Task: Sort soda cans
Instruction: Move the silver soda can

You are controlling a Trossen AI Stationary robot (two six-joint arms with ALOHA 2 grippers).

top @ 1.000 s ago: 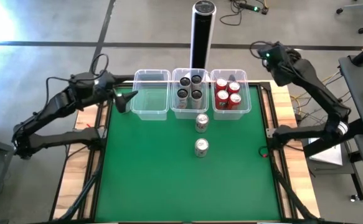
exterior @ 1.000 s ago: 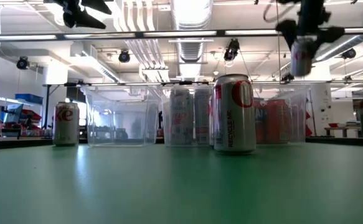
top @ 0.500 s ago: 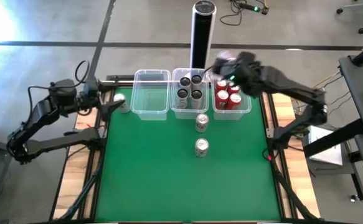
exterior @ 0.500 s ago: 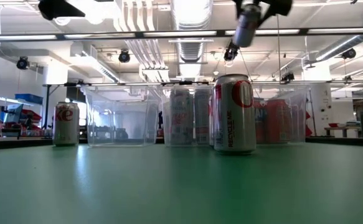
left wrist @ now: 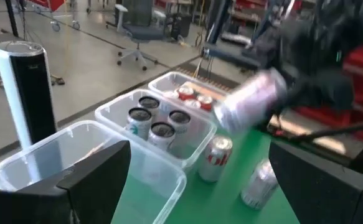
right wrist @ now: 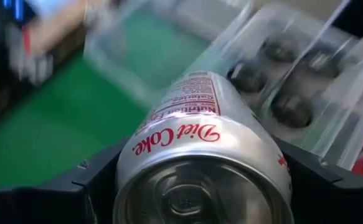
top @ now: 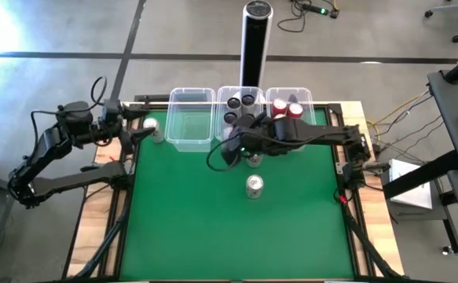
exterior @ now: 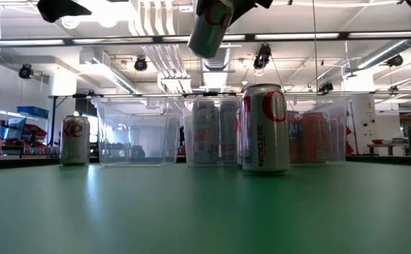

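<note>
My right gripper [top: 229, 149] hangs above the table in front of the clear bins, shut on a silver-white soda can [right wrist: 200, 143], which also shows high up in the low view [exterior: 211, 32]. The left bin [top: 191, 119] is empty. The middle bin [top: 240, 110] holds black-topped silver cans, and the right bin [top: 291, 110] holds red cans. Two silver cans stand upright on the green mat [top: 254, 185] [top: 254, 157]. A third [top: 152, 129] stands left of the left bin, just in front of my left gripper [top: 144, 132], which is open and touches nothing. My right gripper pinches the silver can by its round side wall [right wrist: 131, 155], one finger [right wrist: 91, 180] on each side, across the can. One end of the can faces the wrist camera. The can hangs tilted and clear of the table [exterior: 209, 35].
A tall black-and-silver cylinder post [top: 254, 35] stands behind the middle bin. My right arm [top: 315, 134] stretches across the front of the middle and right bins. The near half of the mat [top: 236, 236] lies bare.
My right gripper has swung with the silver can from beyond the table's far right corner, over the bins, toward the table's left, and now hangs in front of the bins. My left gripper has drawn back toward the table's left edge, uncovering the can beside the left bin.
</note>
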